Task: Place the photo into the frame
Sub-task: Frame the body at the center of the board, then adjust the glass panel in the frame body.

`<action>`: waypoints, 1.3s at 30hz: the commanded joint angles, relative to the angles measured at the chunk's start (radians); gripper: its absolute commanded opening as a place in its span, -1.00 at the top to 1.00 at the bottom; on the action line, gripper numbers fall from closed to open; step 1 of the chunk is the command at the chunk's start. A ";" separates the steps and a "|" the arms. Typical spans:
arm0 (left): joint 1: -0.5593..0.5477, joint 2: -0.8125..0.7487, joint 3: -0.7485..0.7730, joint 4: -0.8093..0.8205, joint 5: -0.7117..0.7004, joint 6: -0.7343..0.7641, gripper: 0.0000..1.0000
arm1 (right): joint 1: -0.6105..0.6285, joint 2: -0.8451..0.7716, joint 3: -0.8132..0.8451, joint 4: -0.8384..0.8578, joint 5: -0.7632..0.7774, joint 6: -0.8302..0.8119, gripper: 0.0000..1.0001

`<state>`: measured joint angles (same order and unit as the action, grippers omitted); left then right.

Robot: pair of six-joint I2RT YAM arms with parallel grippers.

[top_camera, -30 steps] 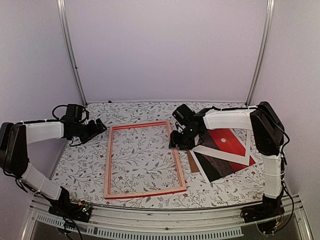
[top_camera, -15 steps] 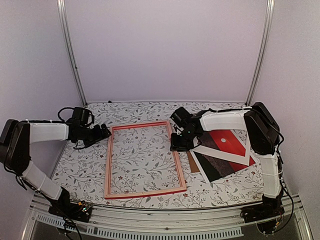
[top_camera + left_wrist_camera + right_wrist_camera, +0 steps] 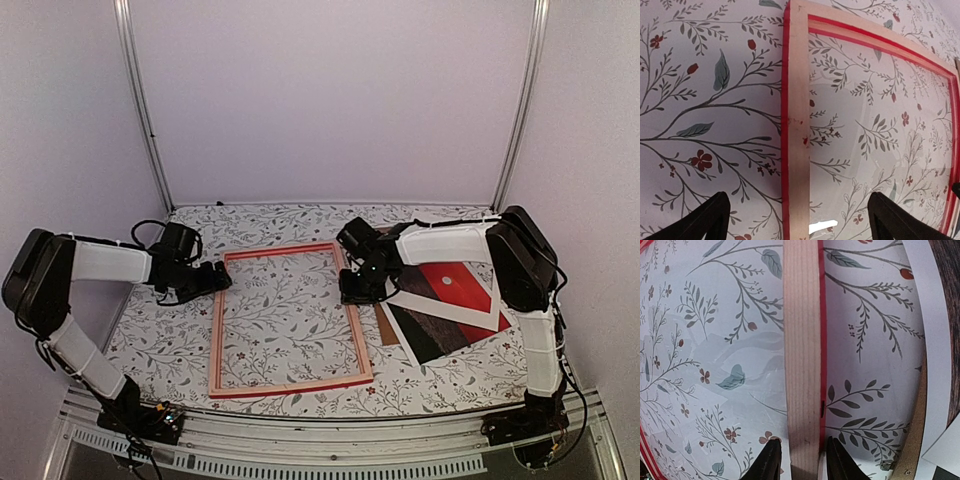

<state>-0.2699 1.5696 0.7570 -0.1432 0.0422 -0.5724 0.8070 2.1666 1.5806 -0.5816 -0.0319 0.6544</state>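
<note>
While the frame (image 3: 216, 330) lies pale back up mid-worktop (image 3: 160, 340), the right gripper (image 3: 352, 290) is clamped on its right rail. The left gripper (image 3: 222, 278), spread wide, straddles the left rail, holding nothing. The photo (image 3: 455, 285) lies near the right edge.

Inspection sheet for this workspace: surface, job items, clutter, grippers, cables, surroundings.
Surface: floral-patterned tabletop.
Job's things: red-edged pale-wood rectangular frame lies wood side up, centre; red and dark brown photo print lies right of it.
Clutter: white mat border lies across the photo; brown backing board peeks out beneath.
Grippers: left gripper open, straddling the frame's left rail near its far corner; right gripper closed on the right rail.
Cables: black cables loop off both arms, clear of the frame.
Surroundings: pale walls, metal corner posts.
</note>
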 commanded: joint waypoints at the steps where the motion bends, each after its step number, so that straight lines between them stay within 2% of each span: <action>1: -0.034 0.027 -0.002 -0.006 -0.039 0.021 -0.95 | 0.010 0.031 0.022 -0.070 0.075 0.008 0.32; 10: -0.091 0.066 0.028 -0.053 -0.160 0.045 -0.93 | 0.025 0.020 0.024 -0.094 0.132 0.015 0.34; 17: -0.111 0.085 0.048 -0.055 -0.146 0.057 -0.88 | 0.038 -0.025 -0.040 -0.087 0.136 0.044 0.52; 26: -0.133 0.112 0.090 -0.061 -0.151 0.065 -0.86 | 0.084 -0.061 -0.094 -0.103 0.158 0.100 0.56; 29: -0.133 0.111 0.104 -0.072 -0.166 0.070 -0.86 | 0.081 -0.082 -0.090 -0.107 0.181 0.105 0.49; 36: -0.133 0.100 0.108 -0.081 -0.185 0.074 -0.89 | -0.003 -0.104 -0.040 -0.066 0.145 0.059 0.07; 39: -0.133 0.094 0.111 -0.084 -0.189 0.072 -0.91 | -0.037 -0.087 -0.004 -0.040 0.119 0.033 0.00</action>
<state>-0.3908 1.6733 0.8497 -0.2085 -0.1253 -0.5095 0.8249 2.1063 1.5200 -0.6430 0.0971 0.7246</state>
